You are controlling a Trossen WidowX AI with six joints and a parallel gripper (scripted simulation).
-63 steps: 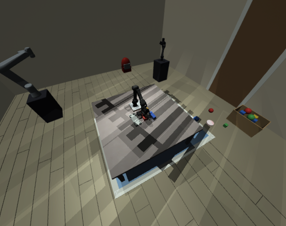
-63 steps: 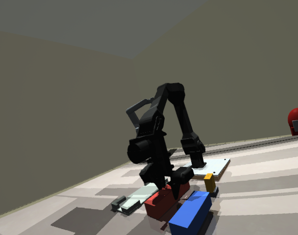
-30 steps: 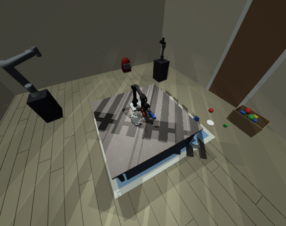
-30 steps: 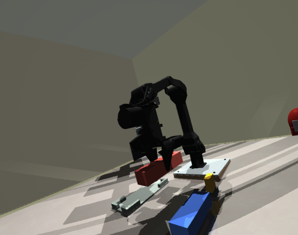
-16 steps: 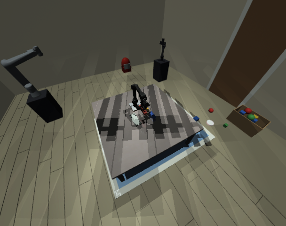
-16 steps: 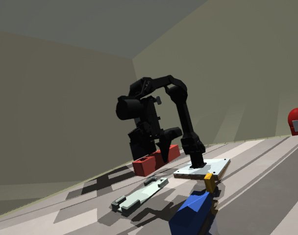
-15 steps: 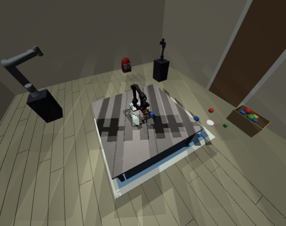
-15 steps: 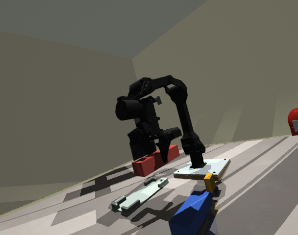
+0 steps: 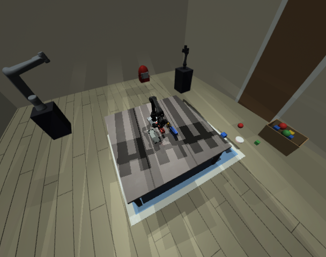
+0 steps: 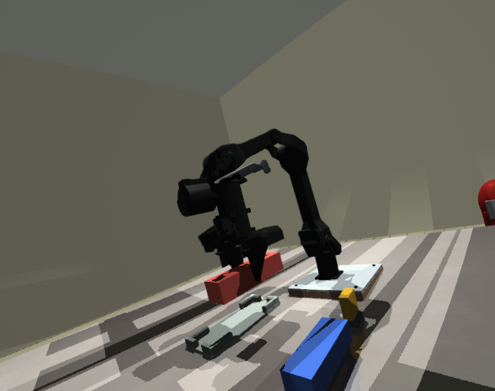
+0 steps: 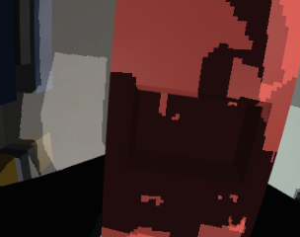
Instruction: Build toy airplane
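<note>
My gripper [image 10: 244, 271] is shut on the red fuselage [image 9: 162, 130] [image 10: 223, 291] [image 11: 155, 39], with one finger on each side of it. The fuselage is roughly level and raised above the table; how high is hard to tell. A rectangular socket shows in its top in the wrist view. The pale green cradle [image 9: 154, 136] [image 10: 243, 322] lies on the table close by, with nothing in it. The blue wing [image 9: 173, 130] [image 10: 319, 351] [image 11: 2, 59] lies on the other side, apart from the fuselage. The yellow tail fin [image 9: 168, 125] [image 10: 348, 300] [image 11: 4, 170] stands just behind the wing.
The arm's white base plate [image 9: 150, 120] [image 10: 367, 275] is behind the parts. The table [image 9: 168, 171] carries broad striped shadows. A red backpack [image 9: 143, 74] [image 10: 493, 195], two other arms on black pedestals and a toy box [image 9: 276, 141] stand away from the table.
</note>
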